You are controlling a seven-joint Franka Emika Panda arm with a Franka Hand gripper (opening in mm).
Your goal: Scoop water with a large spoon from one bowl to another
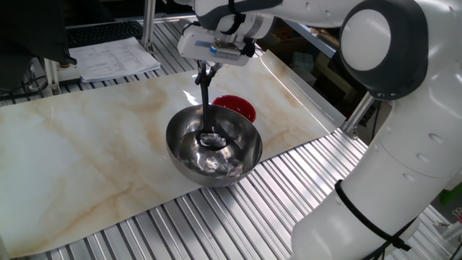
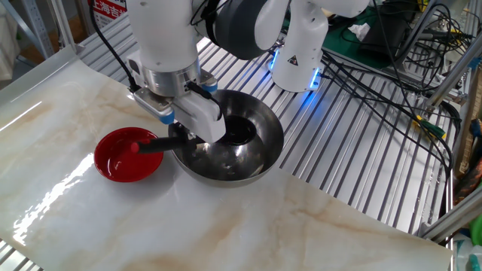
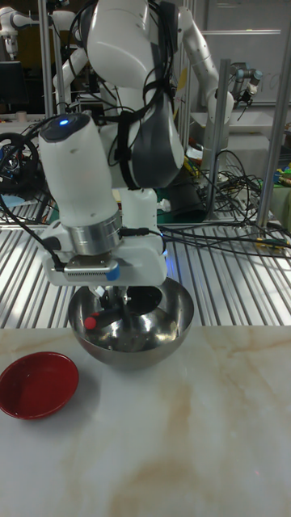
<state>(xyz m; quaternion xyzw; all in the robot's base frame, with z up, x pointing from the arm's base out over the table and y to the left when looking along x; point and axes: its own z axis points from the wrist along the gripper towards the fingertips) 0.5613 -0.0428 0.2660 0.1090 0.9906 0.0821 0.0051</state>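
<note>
The large steel bowl point(image 1: 247, 153) point(image 2: 276, 141) point(image 3: 158, 333) stands on the marble mat with water point(image 1: 217, 165) glinting in its bottom. My gripper point(image 1: 208, 69) point(image 2: 183, 136) point(image 3: 108, 296) hangs over it, shut on the thin handle of the black large spoon point(image 1: 206, 108). The scoop end point(image 1: 211, 139) point(image 2: 239, 133) sits low inside the steel bowl, above the water. The handle's red-tipped end point(image 2: 138, 147) point(image 3: 90, 321) sticks out towards the small red bowl point(image 1: 240, 108) point(image 2: 120, 155) point(image 3: 37, 384), which rests right beside the steel one and looks wet inside.
The marble mat point(image 1: 86, 152) lies on a slatted metal table point(image 2: 354, 150). Papers point(image 1: 112, 58) and a keyboard point(image 1: 101, 32) are at the back. Cables point(image 2: 392, 53) run along one side. The robot's white body point(image 1: 404, 144) stands close to the bowls.
</note>
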